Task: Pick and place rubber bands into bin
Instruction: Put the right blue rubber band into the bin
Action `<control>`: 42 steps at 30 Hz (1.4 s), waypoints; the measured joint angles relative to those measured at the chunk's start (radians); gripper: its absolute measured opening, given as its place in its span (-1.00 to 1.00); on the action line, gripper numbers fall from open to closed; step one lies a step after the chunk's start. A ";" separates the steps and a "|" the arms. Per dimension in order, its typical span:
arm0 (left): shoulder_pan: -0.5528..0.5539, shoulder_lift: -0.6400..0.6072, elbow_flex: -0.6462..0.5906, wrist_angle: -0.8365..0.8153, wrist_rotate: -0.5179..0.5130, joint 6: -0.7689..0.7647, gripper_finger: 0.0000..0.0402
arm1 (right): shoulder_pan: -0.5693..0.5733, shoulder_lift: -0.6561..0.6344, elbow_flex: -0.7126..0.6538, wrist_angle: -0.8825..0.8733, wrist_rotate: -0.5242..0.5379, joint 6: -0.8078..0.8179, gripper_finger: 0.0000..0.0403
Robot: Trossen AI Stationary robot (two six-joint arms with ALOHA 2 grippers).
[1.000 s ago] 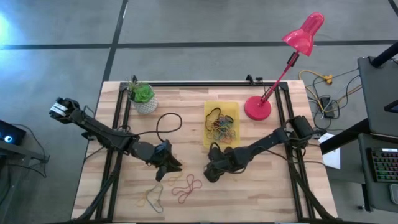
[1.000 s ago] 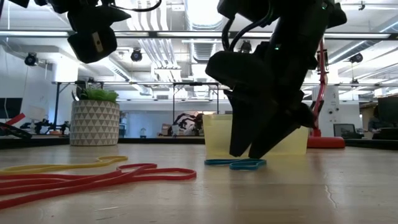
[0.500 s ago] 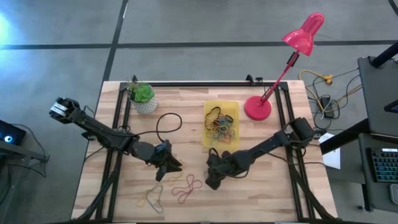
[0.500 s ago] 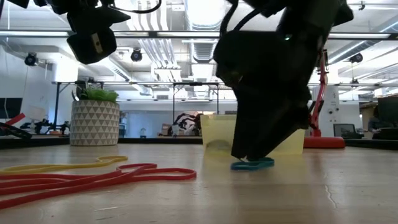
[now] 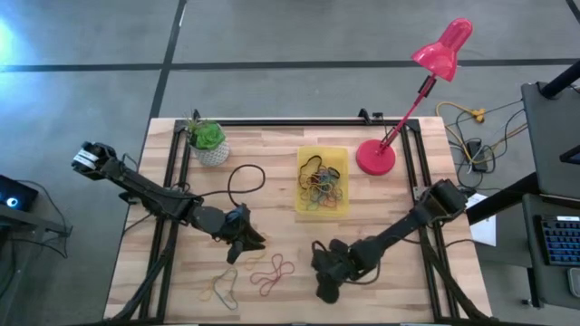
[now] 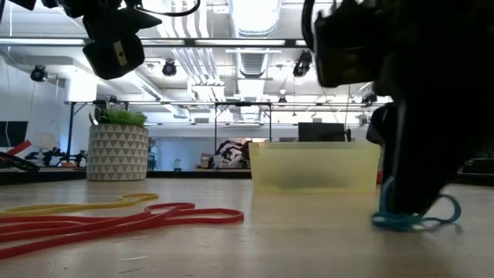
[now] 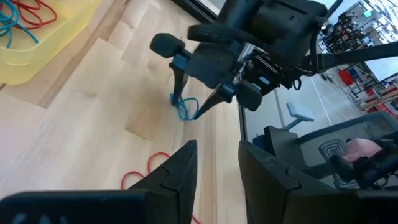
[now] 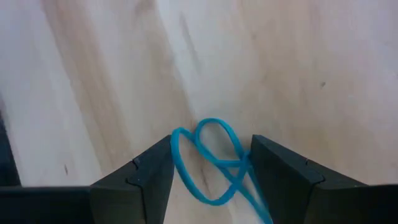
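yellow bin [image 5: 304, 156] — a heap of coloured rubber bands [image 5: 322, 187] inside.

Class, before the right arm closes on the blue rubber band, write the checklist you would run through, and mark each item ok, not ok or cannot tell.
1. Blue rubber band lies between the right gripper fingers: ok.
2. Right gripper open: ok.
3. Fingertips down at the table: ok in the low view.
4. Band free of other bands: ok; the red bands lie apart.
5. Yellow bin has room: ok; it holds bands but is not full.
6. Left gripper out of the path to the bin: cannot tell; it hangs above the table, left of the bin.
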 joint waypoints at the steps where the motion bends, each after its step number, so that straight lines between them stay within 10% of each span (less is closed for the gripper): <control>1: 0.000 0.000 0.000 0.000 0.000 0.000 -0.49 | 0.007 -0.006 0.000 -0.001 0.017 -0.012 -0.01; 22: 0.000 0.003 -0.003 0.000 0.000 0.027 -0.49 | -0.008 -0.024 0.002 -0.240 -0.021 -0.222 -0.04; 34: 0.000 0.003 -0.003 0.001 -0.027 0.054 -0.49 | -0.009 -0.052 0.023 -0.292 -0.043 -0.221 -0.89; 42: 0.000 0.003 -0.003 0.001 -0.030 0.071 -0.49 | -0.008 -0.123 0.113 -0.377 0.000 -0.222 -0.95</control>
